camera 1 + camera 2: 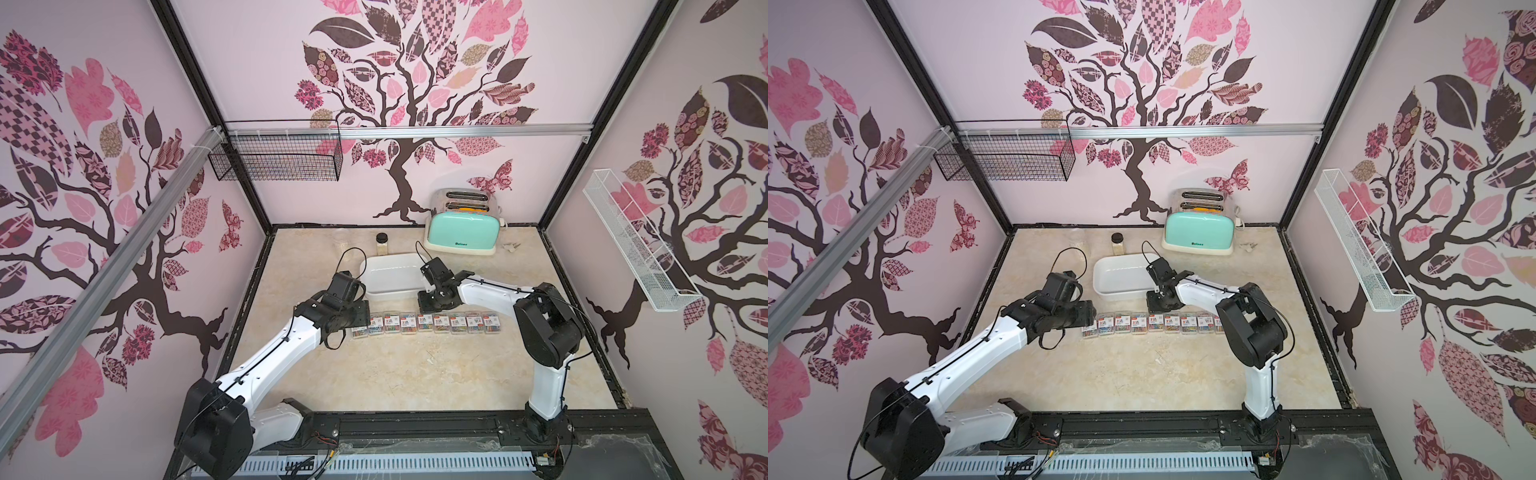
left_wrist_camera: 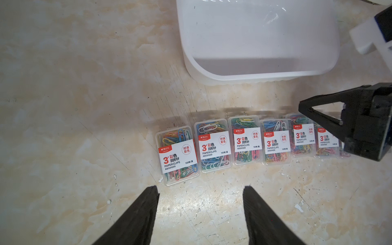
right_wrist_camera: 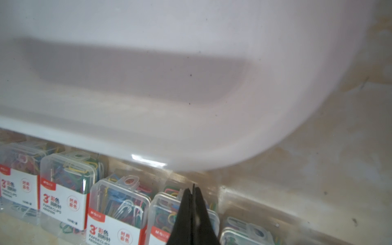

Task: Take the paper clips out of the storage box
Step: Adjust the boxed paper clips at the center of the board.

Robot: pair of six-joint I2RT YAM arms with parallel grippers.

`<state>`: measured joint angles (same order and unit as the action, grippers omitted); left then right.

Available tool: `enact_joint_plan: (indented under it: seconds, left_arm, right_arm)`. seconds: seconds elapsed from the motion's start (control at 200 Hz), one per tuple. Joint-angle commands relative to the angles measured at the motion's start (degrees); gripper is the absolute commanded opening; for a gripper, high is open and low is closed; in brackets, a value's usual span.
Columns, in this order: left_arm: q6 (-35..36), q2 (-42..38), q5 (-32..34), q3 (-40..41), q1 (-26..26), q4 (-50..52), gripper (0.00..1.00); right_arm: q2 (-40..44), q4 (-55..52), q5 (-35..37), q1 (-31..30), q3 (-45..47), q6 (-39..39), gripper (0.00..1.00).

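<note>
- Black left gripper (image 2: pixel 201 188) stands parted, empty.
- Black right gripper (image 3: pixel 192 191) is pinched together.
- Clear plastic cases of multicoloured paper clips (image 1: pixel 424 322) line up beside rounded white plastic storage box (image 1: pixel 390 294).

Printed text on the paper clips (image 2: pixel 247 141) cases.
Each reads "M&G", "3", "彩色回形针", "PAPER CLIPS", "ABS91699", "100枚/盒", "时尚彩色".

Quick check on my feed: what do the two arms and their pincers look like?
Both the left arm and right arm have glossy white shells with bulky black joint housings and thin black cables tied along them. The left pincer and right pincer have matte black, tapering wedge-shaped fingers.
</note>
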<state>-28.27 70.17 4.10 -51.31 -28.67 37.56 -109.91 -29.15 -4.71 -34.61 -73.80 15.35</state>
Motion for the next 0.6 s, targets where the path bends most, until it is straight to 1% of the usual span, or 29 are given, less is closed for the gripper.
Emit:
enact_joint_plan:
  seconds: [0.0,0.245,0.595]
  left_arm:
    - [0.9,0.7,-0.4,-0.9,-0.3,-1.9,0.69]
    - [1.5,3.7,-1.3,-1.6,-0.3,-3.5,0.69]
    - [2.2,10.5,-1.8,-4.3,-0.8,-5.1,0.69]
  right_arm:
    - [-1.4,-0.2,0.0,-0.2,-1.3,-0.5,0.00]
    - [-0.2,-0.8,-0.3,-0.4,0.1,-0.1,0.00]
    - [1.3,-1.8,-1.0,-0.8,0.2,0.4,0.00]
